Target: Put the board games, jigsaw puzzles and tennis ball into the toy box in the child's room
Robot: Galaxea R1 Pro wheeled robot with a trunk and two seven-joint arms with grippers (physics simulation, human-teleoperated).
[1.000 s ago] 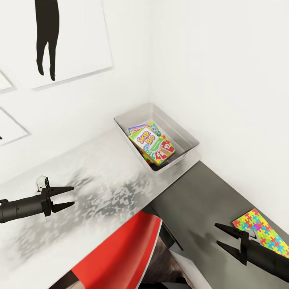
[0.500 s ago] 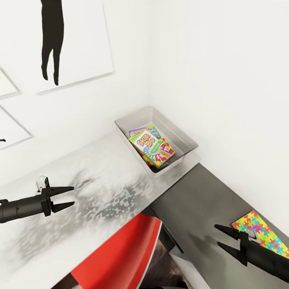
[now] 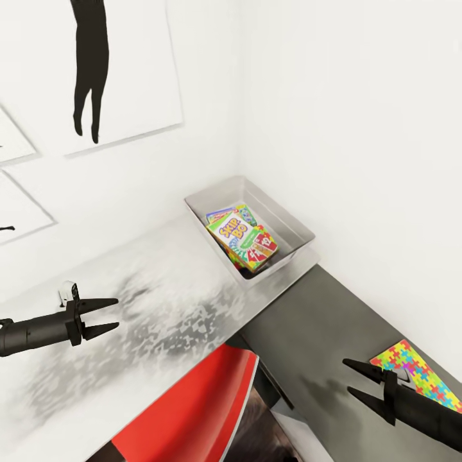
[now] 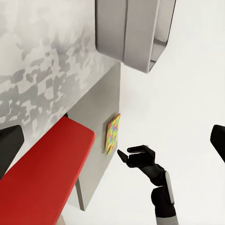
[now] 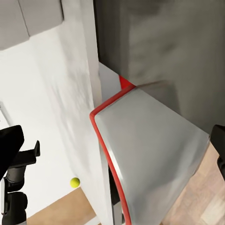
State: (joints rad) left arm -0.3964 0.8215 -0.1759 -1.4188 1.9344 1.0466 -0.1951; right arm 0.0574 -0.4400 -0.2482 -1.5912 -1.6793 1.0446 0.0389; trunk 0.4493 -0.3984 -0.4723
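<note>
The toy box (image 3: 292, 228) sits at the far end of the table (image 3: 160, 301), in the corner where the two walls meet. Its long axis runs from the table's near edge toward the corner. Inside it, a SKIP-BO board game (image 3: 242, 239) lies on top of other printed boxes, tilted, with its long axis roughly along that of the toy box.

One jigsaw puzzle (image 3: 417, 375) lies flat on the lower dark grey unit (image 3: 321, 333), close to the wall-side edge. One corner of the puzzle points toward the toy box.

The left gripper (image 3: 110, 314) hovers above the middle of the table, fingers set moderately apart and empty, pointing toward the toy box, which is well apart from it.

The right gripper (image 3: 351, 380) hovers above the dark grey unit, fingers spread and empty. The jigsaw puzzle lies just beside it, on the wall side.

In the right wrist view, the tennis ball (image 5: 74, 182) rests on the table, near the left gripper (image 5: 14, 150).

A red swivel chair (image 3: 192, 404) stands against the table's near edge.
</note>
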